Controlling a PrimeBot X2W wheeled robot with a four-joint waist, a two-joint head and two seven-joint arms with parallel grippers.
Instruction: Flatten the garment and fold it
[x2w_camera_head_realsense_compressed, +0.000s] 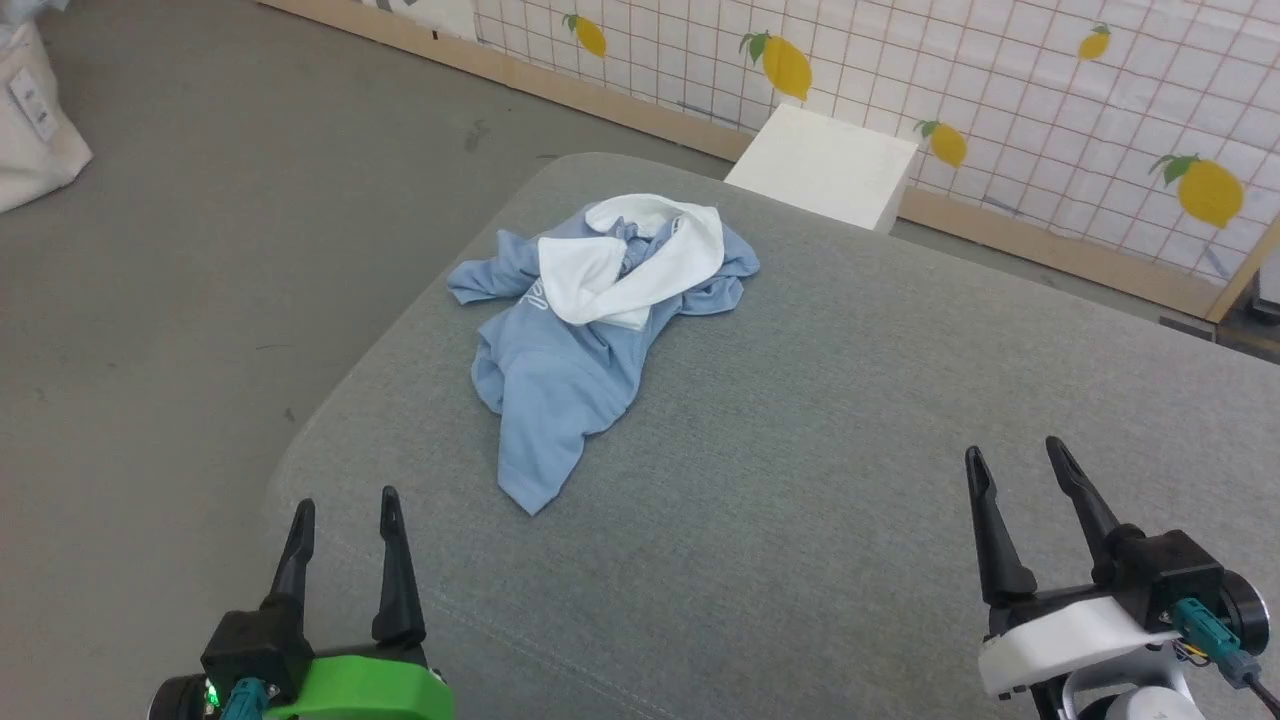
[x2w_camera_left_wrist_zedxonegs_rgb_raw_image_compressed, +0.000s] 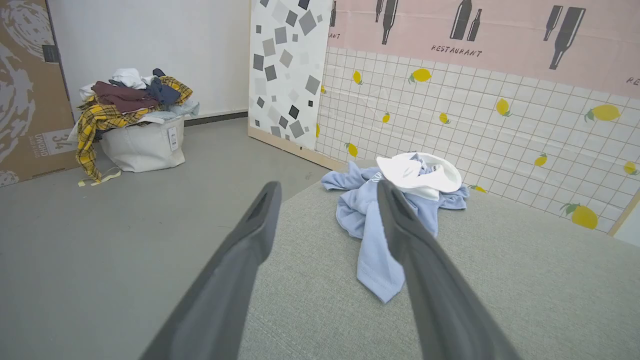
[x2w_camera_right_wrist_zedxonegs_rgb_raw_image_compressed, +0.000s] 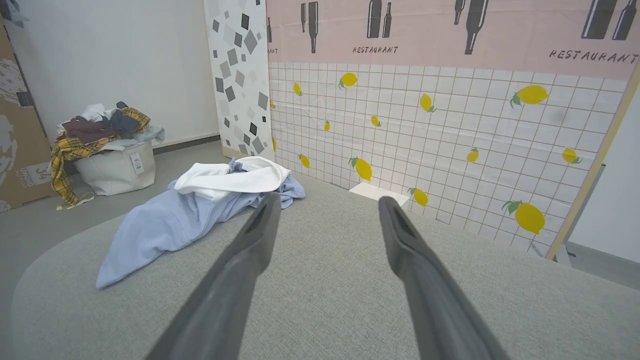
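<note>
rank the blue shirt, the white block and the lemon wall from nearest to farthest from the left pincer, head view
1. blue shirt, crumpled on the grey cushion, ahead and right of the left pincer.
2. white block, beyond the cushion's far edge.
3. lemon wall, right behind the block, at the back.

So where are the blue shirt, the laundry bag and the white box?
blue shirt (x2w_camera_head_realsense_compressed: 560, 400): head view, blue body fabric.
laundry bag (x2w_camera_left_wrist_zedxonegs_rgb_raw_image_compressed: 142, 145): left wrist view, white side.
white box (x2w_camera_head_realsense_compressed: 825, 165): head view, top face.
</note>
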